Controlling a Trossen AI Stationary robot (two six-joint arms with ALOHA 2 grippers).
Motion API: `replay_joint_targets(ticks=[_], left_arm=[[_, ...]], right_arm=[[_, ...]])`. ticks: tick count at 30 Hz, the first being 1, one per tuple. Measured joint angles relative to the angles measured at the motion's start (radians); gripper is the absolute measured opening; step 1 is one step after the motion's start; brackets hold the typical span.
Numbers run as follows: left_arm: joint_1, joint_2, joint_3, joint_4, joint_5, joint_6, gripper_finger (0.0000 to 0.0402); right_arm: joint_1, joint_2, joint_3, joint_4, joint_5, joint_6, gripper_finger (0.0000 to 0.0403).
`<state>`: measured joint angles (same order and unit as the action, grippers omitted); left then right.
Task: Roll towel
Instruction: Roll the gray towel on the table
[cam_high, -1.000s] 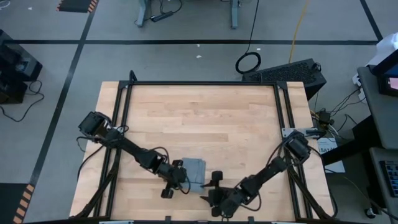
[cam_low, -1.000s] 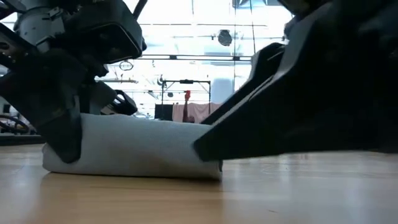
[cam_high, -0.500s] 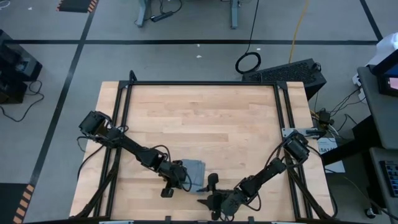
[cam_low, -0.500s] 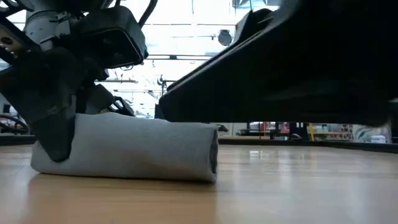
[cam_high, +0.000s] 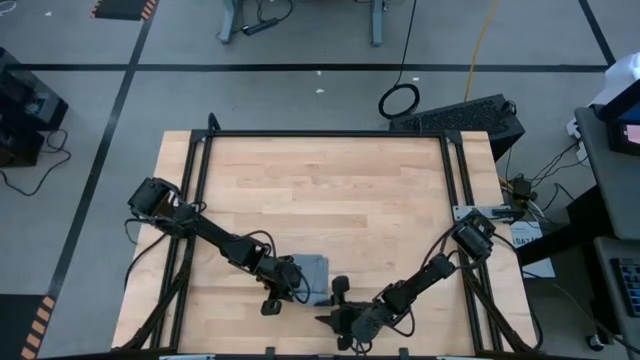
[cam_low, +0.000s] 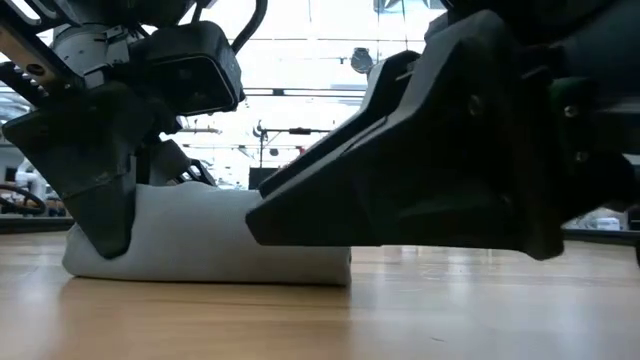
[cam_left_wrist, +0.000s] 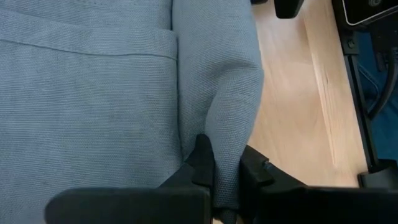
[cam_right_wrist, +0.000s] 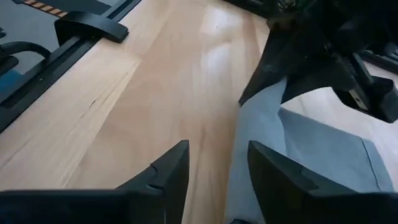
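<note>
The grey-blue towel lies near the table's near edge. Its near part is rolled into a roll that rests on the wood, and a flat part stays spread beside it. My left gripper is shut on the roll's left end. My right gripper stands open at the roll's right end, pointing toward the left arm. One of its fingers is in front of the cloth. In the low view the right hand hides that end. My left gripper pinches the left end of the roll between its two fingers, which take in several rolled layers. The fingers come slanting down from the table's left and lie along the roll. The roll rests on the table. My right gripper may or may not touch the roll; I cannot tell.
Black frame rails run along the table's left and right sides, and another runs along its far side. Bare wood stretches from the towel to the far edge. The near edge lies close behind both grippers.
My right gripper has rolled about its own pointing line beside the roll's right end and tipped lower. In the low view it stands in front of that end again. The roll has stayed on the table in my left gripper's hold.
</note>
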<state>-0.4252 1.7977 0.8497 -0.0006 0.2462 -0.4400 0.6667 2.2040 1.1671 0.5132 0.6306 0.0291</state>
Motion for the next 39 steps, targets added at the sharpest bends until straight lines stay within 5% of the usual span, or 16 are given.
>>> replay_joint_targets(ticks=[11,28,39], left_arm=[[0.0,0.0,0.0,0.001,-0.006,0.009,0.003],[0.0,0.0,0.0,-0.005,-0.007,0.011,0.0035],[0.0,0.0,0.0,-0.008,-0.019,0.03,0.0037]], right_arm=[[-0.002,0.0,0.0,-0.047,0.071,0.035,0.0203],[-0.016,0.0,0.002,-0.1,0.115,0.007,0.0206],[-0.098,-0.005,0.004,-0.217,-0.011,0.216,0.0202]])
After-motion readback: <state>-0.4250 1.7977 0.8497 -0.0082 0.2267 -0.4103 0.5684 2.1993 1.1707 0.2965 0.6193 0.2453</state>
